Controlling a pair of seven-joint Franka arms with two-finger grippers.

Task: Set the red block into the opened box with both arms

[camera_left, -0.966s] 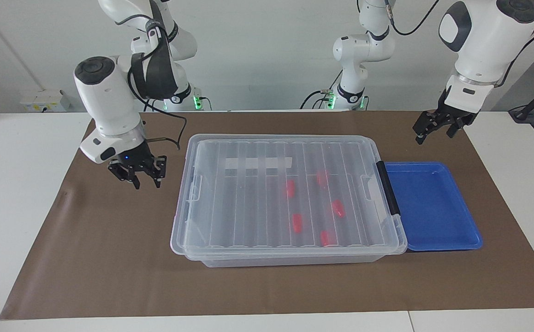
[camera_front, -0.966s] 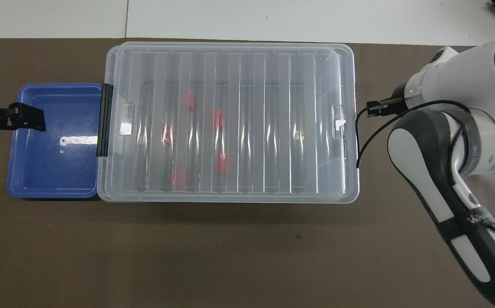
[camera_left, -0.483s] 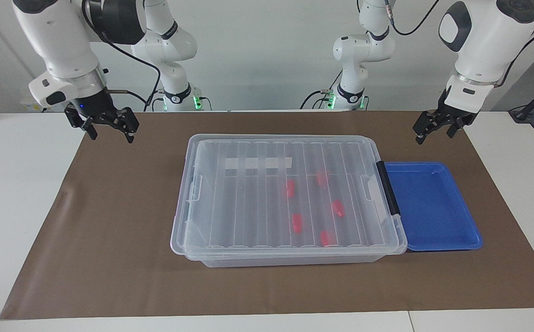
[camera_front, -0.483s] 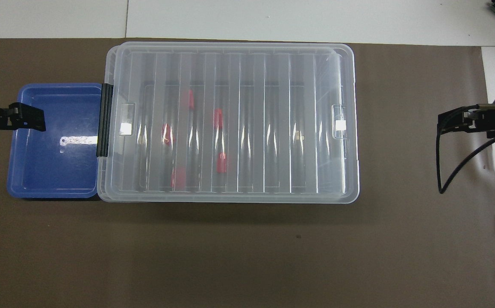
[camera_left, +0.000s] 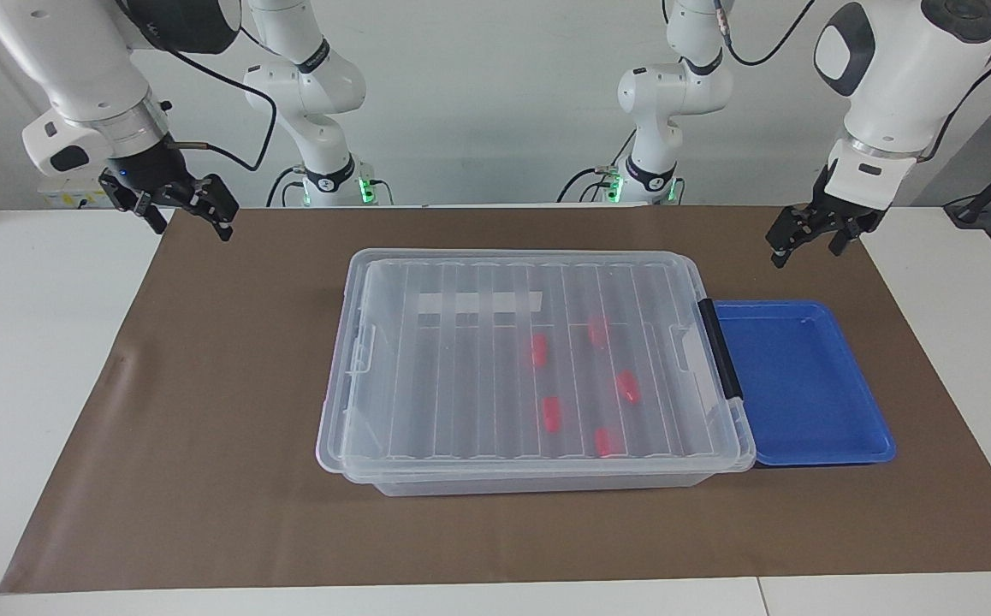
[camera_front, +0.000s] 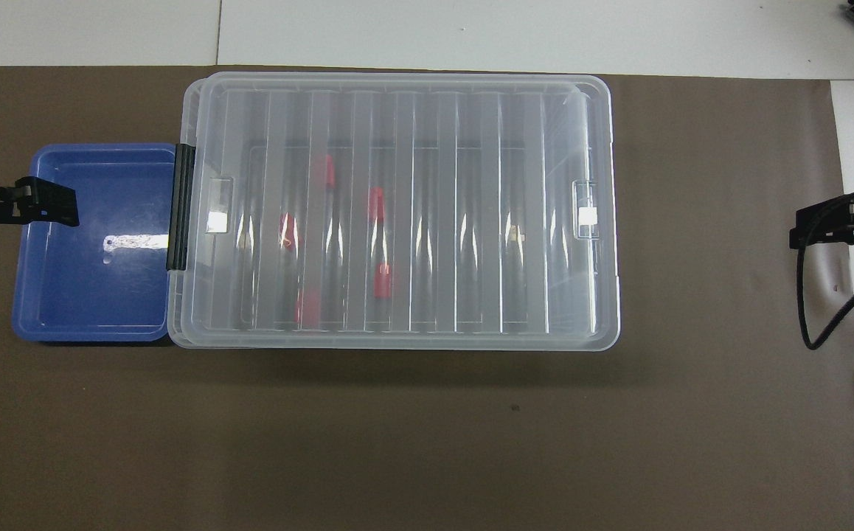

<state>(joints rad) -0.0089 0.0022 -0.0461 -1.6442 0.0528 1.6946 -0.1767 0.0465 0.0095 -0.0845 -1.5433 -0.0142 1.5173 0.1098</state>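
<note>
The clear box (camera_left: 427, 376) (camera_front: 471, 221) stands mid-mat with its ribbed lid lying flat on top. Several red blocks lie inside under the lid, among them one (camera_left: 538, 349) near the middle and one (camera_front: 376, 203) in the half toward the left arm's end. My right gripper (camera_left: 192, 229) (camera_front: 797, 230) hangs open and empty over the mat's edge at the right arm's end, well clear of the box. Open and empty too, my left gripper (camera_left: 804, 255) (camera_front: 66, 206) hovers over the rim of the blue tray.
A shallow blue tray (camera_left: 855, 445) (camera_front: 66, 310) sits against the box's black handle (camera_left: 720, 351) at the left arm's end. A brown mat (camera_left: 204, 428) covers the white table. A black cable loops from the right wrist.
My right arm has lifted away from the box's end and swung out to the mat's edge, its fingers spreading wider. The left arm, the box and the blocks have not moved.
</note>
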